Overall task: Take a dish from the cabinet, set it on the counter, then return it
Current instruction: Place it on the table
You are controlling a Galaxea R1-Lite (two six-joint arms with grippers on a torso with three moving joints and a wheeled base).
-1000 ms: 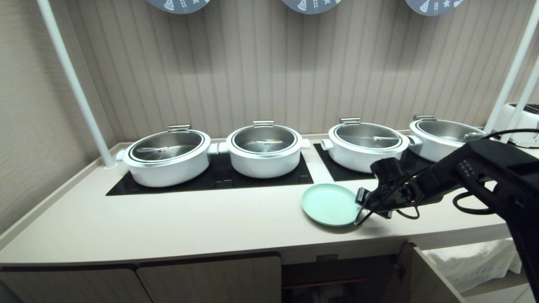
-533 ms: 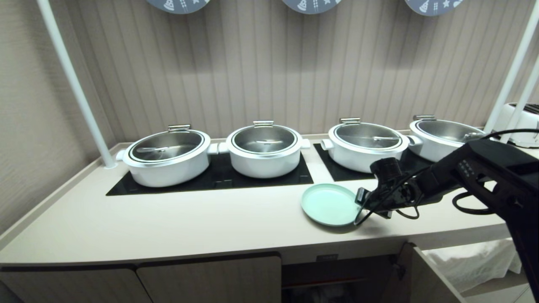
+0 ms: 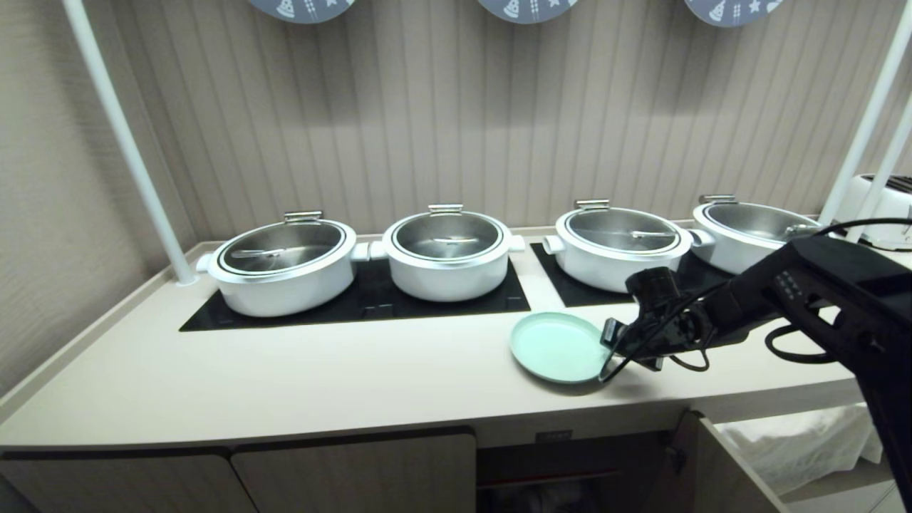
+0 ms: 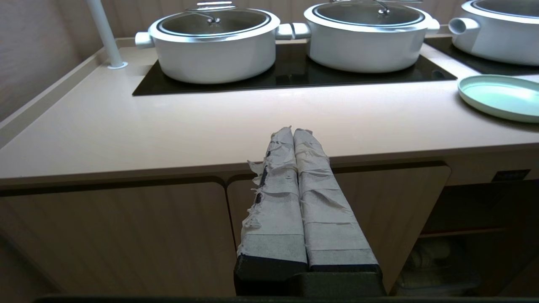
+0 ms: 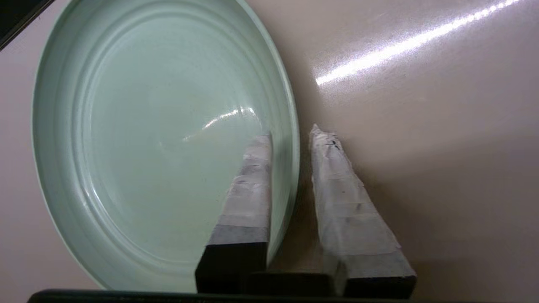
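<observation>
Cream counter (image 3: 320,385), 4 white pots (image 3: 447,253) behind — mint dish (image 3: 559,346) lies flat near its front edge. Right gripper (image 5: 290,134) straddles the rim, fingers parted slightly, rim loose between — apparently letting go. Left gripper (image 4: 293,131) closed, empty, parked before the cabinet (image 4: 126,235).

A: Place type? Looks like a buffet or catering serving line, not a home kitchen.

B: Agreed. Four matching white pots (image 3: 449,256) with glass lids in a row on black glass panels (image 3: 356,303) set into a long beige counter (image 3: 285,385).

A: Ribbed wall panelling behind, white poles (image 3: 125,142) rising off the counter, round blue signs (image 3: 527,8) overhead.

B: Cabinet (image 3: 353,474) doors underneath. Commercial dining setup.
</observation>
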